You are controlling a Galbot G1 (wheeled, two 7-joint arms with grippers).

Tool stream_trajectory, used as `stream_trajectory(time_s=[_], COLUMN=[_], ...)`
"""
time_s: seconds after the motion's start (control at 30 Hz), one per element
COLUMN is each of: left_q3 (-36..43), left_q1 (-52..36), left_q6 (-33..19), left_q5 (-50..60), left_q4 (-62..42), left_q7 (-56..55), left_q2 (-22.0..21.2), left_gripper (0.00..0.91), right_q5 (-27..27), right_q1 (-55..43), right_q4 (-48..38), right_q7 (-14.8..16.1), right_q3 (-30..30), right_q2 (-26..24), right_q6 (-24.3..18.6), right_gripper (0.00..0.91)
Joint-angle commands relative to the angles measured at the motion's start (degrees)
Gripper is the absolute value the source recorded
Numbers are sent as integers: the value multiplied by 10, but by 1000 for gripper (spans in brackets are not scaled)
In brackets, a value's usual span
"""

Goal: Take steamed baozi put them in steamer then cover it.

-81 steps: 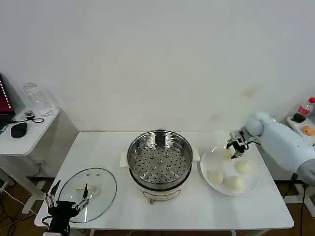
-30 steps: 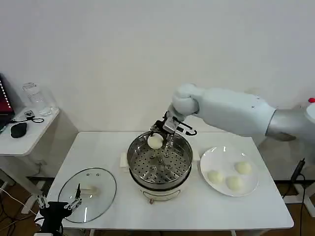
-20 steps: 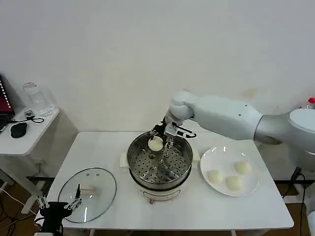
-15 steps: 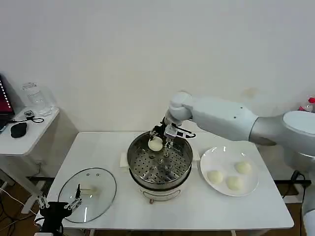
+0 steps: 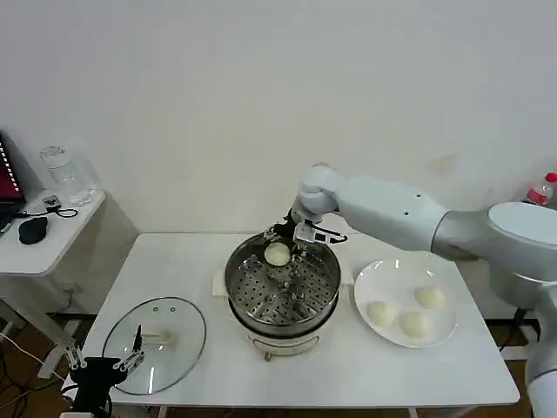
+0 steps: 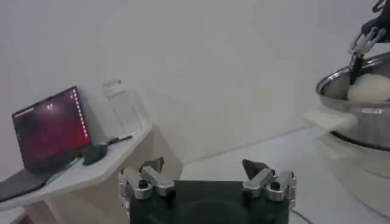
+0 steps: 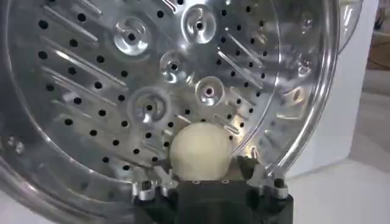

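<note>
Starting nearest, we saw our left gripper [image 5: 103, 370] parked at the table's [image 5: 348, 374] front edge beside the cover [image 5: 155, 342], jaws spread wide, holding nothing. Farther back, 3 baozi [image 5: 381, 313] lay on the plate [image 5: 365, 287]. Our right gripper [image 5: 280, 246] had just released 1 baozi [image 5: 277, 253] on the steamer's [image 5: 283, 283] tray, near the far rim.

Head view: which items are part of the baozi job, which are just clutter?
Job:
- steamer
- baozi released by right gripper on the tray
- three baozi on the plate
- cover on the table, by the left gripper

Clutter:
- laptop, mouse, jar on the side table
- bottle
</note>
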State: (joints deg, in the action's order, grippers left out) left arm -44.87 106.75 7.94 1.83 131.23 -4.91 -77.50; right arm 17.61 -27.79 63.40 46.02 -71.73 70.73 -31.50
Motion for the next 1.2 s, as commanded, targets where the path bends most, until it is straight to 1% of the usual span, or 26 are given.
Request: stream_trajectory(time_s=[0.03, 0.07, 0.1, 0.17, 0.3, 0.33, 0.37, 0.43, 0.53, 0.6, 0.63, 0.7, 0.77, 0.8, 0.87, 0.9, 0.93, 1.03, 1.1, 1.2], left_q3=[3, 4, 5, 9, 18, 19, 19, 21, 28, 34, 36, 39, 42, 42, 40, 38, 36, 30, 28, 29], left_q1=[-2, -3, -3, -1, 0, -1, -3, -5, -7, -6, -6, -4, -4, -3, -2, -1, 0, 2, 3, 3], left_q6=[2, 2, 2, 3, 4, 4, 5, 6, 7, 7, 7, 6, 6, 6, 6, 6, 6, 7, 7, 8], left_q5=[0, 0, 0, 0, 0, 0, -1, -1, 1, 4, 7, 9, 12, 12, 12, 12, 12, 12, 12, 13], left_q4=[0, 0, 2, 5, 13, 17, 20, 24, 27, 28, 28, 28, 28, 28, 28, 29, 29, 31, 32, 31], left_q7=[2, 2, 2, 3, 4, 4, 5, 6, 6, 6, 6, 6, 6, 6, 6, 6, 6, 6, 6, 6], left_q2=[2, 3, 4, 7, 18, 21, 26, 32, 38, 38, 38, 37, 33, 32, 31, 31, 31, 30, 28, 25], left_gripper=[907, 907, 907, 907, 907, 907, 907, 907, 907, 907, 907, 907, 907, 907, 907, 907, 907, 907, 907, 907], right_q5=[-165, -195, -211, -225, -244, -244, -250, -258, -266, -264, -254, -228, -210, -210, -211, -211, -211, -211, -213, -207], right_q1=[-118, -139, -157, -185, -231, -235, -239, -232, -197, -185, -163, -129, -77, -59, 16, 32, 67, 126, 149, 166], right_q4=[124, 147, 161, 193, 243, 253, 270, 292, 320, 328, 337, 343, 341, 340, 328, 323, 316, 297, 286, 269], right_q7=[28, 35, 37, 42, 52, 55, 56, 60, 64, 65, 64, 64, 66, 67, 68, 69, 71, 71, 72, 75], right_q3=[-51, -57, -60, -68, -125, -129, -156, -170, -170, -168, -163, -143, -97, -91, -36, -26, -4, 46, 63, 71], right_q2=[-65, -85, -105, -152, -239, -259, -297, -354, -428, -447, -464, -477, -489, -495, -500, -500, -500, -490, -481, -471], right_q6=[134, 159, 178, 206, 247, 249, 264, 285, 311, 316, 319, 324, 339, 343, 352, 353, 358, 366, 372, 375], right_gripper=[907, 907, 907, 907, 907, 907, 907, 907, 907, 907, 907, 907, 907, 907, 907, 907, 907, 907, 907, 907])
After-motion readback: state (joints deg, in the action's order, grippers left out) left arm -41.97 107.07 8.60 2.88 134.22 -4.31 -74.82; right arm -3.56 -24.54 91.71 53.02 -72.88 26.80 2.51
